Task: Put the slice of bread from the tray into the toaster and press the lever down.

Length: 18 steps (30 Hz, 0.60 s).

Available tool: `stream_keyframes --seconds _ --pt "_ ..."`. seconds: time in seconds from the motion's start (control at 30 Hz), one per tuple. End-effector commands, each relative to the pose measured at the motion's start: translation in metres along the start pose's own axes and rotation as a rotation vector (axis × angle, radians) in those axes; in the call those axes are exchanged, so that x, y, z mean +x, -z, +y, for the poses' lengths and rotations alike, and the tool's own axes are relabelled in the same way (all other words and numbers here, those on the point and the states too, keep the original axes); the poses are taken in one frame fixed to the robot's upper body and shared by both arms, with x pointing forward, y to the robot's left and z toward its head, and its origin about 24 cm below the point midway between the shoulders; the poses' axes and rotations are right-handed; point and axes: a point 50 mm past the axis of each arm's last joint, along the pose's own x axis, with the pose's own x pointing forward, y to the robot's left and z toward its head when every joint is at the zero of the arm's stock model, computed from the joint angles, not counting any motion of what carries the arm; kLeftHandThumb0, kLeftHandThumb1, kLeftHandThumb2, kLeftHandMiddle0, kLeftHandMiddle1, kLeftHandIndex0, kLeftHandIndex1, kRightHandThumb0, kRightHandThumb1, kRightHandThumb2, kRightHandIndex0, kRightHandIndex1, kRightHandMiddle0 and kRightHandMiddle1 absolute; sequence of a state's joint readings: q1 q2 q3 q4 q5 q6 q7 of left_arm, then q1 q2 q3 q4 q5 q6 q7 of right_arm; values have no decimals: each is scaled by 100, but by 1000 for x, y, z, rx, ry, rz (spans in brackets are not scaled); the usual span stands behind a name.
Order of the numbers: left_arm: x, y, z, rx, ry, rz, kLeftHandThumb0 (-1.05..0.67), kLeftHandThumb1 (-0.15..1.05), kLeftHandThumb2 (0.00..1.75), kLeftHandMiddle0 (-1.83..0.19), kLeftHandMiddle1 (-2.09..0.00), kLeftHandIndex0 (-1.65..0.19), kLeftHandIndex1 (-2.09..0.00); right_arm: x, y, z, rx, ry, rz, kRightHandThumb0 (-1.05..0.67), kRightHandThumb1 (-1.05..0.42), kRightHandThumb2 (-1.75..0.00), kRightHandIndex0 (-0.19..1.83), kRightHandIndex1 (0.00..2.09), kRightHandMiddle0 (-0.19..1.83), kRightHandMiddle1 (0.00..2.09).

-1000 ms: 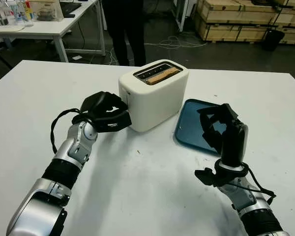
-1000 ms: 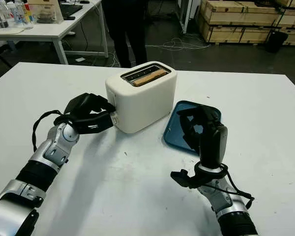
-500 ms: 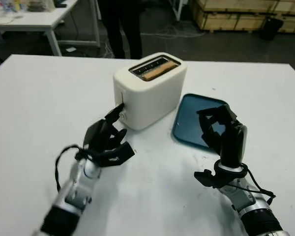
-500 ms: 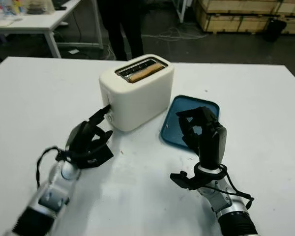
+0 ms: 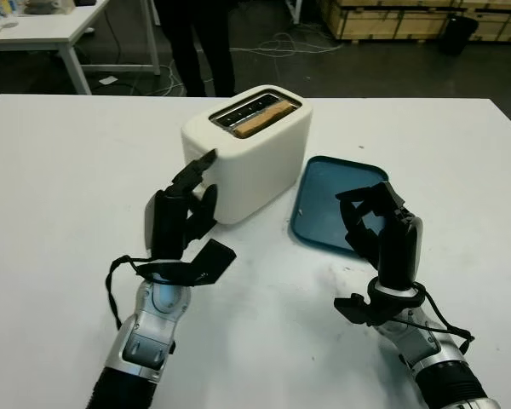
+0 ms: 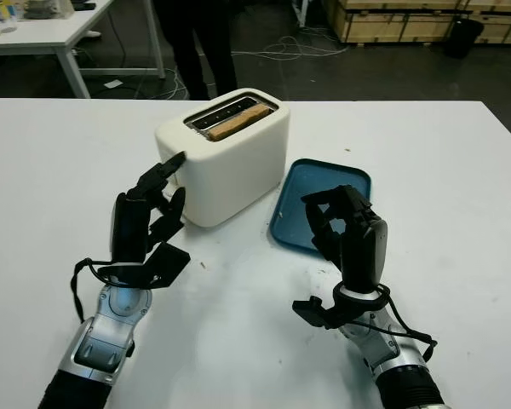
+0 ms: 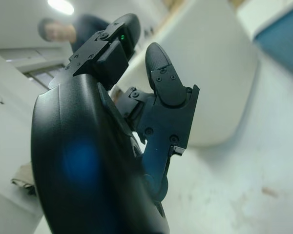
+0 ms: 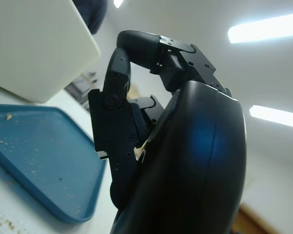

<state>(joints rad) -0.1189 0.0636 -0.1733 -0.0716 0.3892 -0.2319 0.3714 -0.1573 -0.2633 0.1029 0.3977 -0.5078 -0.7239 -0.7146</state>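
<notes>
Toaster point(image 5: 249, 149): cream-white, two-slot, rounded corners, standing upright on the white worktop point(image 5: 60, 179), turned at an angle to the worktop's edges. Slice of bread point(image 5: 260, 119): light brown, seated in one of the top slots, its upper edge showing at the slot mouth. Tray point(image 5: 336, 204): dark blue, rectangular with rounded corners and a low rim, lying flat just beside the toaster; a few crumbs lie scattered on its surface in the right wrist view.

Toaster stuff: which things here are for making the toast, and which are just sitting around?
For the toast:
toaster
bread slice in its slot
blue tray
left hand
right hand

Just around:
person behind the table
wooden crates
</notes>
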Motion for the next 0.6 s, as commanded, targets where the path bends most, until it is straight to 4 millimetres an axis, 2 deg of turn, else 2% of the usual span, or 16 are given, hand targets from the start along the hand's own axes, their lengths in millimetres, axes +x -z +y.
stream_keyframes --seconds 0.0,0.1,0.2,0.23,0.27,0.33,0.43,0.53,0.57 --pt "1 -5 11 -23 -36 -30 -41 92 74 -67 -174 -89 -11 6 -2 -3 85 31 43 -31 -92 -40 72 174 60 143" --pt "1 -8 20 -38 -60 -34 -44 92 69 -57 -162 -91 -18 13 0 -8 154 46 105 -32 -92 -40 69 174 66 126" --pt "-2 -9 27 -38 -76 -33 -43 92 65 -56 -152 -84 -32 18 0 -12 174 54 112 -32 -92 -42 68 174 68 120" --pt "-3 -10 28 -53 -84 -36 -42 92 65 -56 -149 -77 -46 20 0 -13 181 57 116 -32 -92 -42 68 175 69 118" --pt "-4 -10 30 -64 -96 -39 -41 92 63 -56 -148 -65 -70 21 1 -14 190 64 127 -33 -92 -43 68 174 69 116" --pt "-6 -9 31 -80 -124 -40 -39 92 62 -56 -150 -51 -99 22 2 -15 210 77 151 -36 -92 -42 68 169 72 111" --pt "-9 -4 31 -103 -187 -11 -39 92 60 -54 -159 -44 -117 24 3 -16 233 101 197 -39 -92 -40 71 159 75 103" --pt "-13 3 30 -103 -244 24 -38 92 59 -54 -166 -43 -129 26 2 -16 239 99 210 -40 -92 -39 71 157 75 100" --pt "-14 5 29 -97 -260 37 -38 92 59 -53 -170 -42 -133 26 2 -15 240 94 209 -40 -92 -38 72 156 77 93"
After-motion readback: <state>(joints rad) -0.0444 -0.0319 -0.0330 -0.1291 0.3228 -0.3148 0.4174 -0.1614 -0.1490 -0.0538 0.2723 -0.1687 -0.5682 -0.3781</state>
